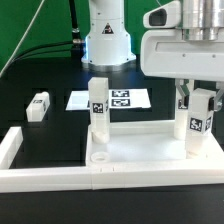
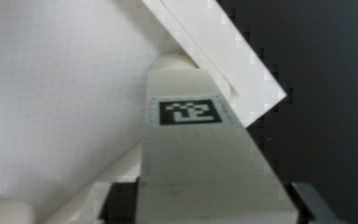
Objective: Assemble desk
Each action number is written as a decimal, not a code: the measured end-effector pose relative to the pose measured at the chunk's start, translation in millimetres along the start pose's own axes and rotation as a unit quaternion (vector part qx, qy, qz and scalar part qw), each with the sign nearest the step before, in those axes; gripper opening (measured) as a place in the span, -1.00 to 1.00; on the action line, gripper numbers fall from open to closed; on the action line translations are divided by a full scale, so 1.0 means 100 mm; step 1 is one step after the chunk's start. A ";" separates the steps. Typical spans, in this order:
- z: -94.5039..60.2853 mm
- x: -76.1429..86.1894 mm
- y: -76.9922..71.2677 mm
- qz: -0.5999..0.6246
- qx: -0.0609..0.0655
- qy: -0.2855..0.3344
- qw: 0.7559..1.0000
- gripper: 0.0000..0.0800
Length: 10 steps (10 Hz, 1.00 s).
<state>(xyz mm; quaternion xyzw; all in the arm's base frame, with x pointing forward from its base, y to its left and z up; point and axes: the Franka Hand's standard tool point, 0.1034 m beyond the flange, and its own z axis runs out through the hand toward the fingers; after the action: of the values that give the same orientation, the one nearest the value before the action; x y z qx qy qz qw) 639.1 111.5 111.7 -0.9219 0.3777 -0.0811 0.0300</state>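
Observation:
The white tabletop [image 1: 140, 146] lies inside the border frame, its rim up. One tagged white leg [image 1: 98, 110] stands upright in its corner at the exterior view's left. My gripper [image 1: 197, 103] is shut on a second tagged leg [image 1: 197, 128] and holds it upright at the tabletop's corner at the exterior view's right. In the wrist view this leg [image 2: 194, 150] fills the space between the dark fingers [image 2: 123, 200], and the tabletop [image 2: 51, 90] lies below it. I cannot tell if the leg's foot sits in the socket. A third leg [image 1: 38, 106] lies loose on the black table at the exterior view's left.
The long white border frame [image 1: 40, 176] runs along the front and up both sides. The marker board [image 1: 112, 99] lies flat behind the tabletop. The robot's white base [image 1: 107, 40] stands at the back, with a green backdrop behind it.

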 end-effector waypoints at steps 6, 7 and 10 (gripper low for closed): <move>0.02 -0.04 0.03 0.432 0.009 -0.053 0.900 -0.27; 0.01 -0.04 0.02 0.431 0.009 -0.053 0.901 -0.27; 0.02 0.00 0.00 0.268 0.008 -0.034 0.963 -0.25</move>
<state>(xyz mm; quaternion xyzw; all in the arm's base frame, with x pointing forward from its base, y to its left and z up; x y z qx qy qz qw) 639.8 111.5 110.2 -0.7888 0.6091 -0.0417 0.0713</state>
